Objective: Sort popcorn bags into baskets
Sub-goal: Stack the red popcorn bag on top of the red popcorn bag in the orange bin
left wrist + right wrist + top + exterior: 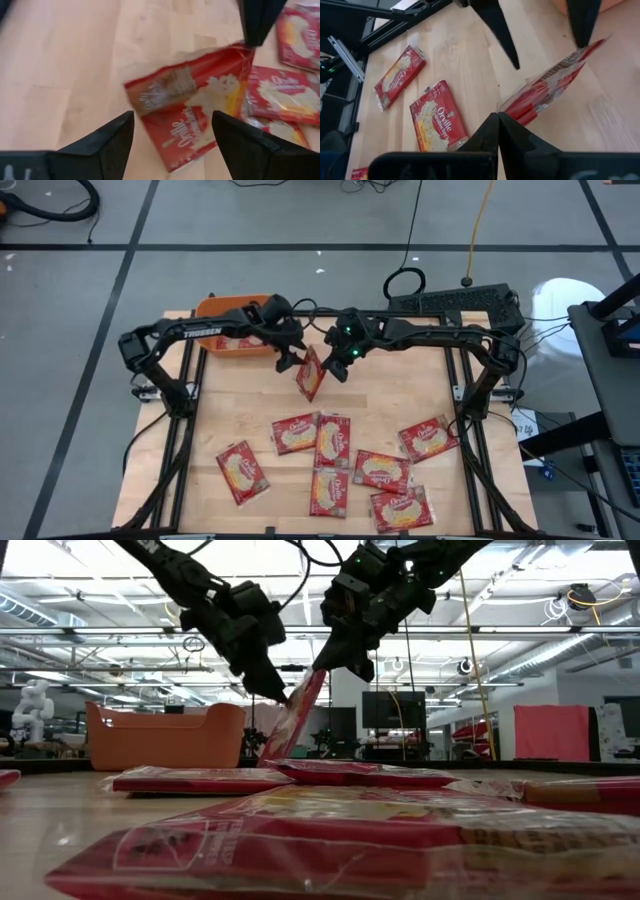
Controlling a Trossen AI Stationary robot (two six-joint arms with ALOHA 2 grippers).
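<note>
Nearest the low camera lies a flat Orville popcorn bag [330, 840] on the wooden table [230, 395], one of about eight spread toward the near edge, waiting their turn. Above the table's middle, the right gripper [498, 120] is pinched tight on a raised popcorn bag [311, 373], hanging it on edge. The left gripper [172, 131], fingers spread wide and empty, faces it, apparently for a handover toward the orange basket [222, 308] at the far left corner.
</note>
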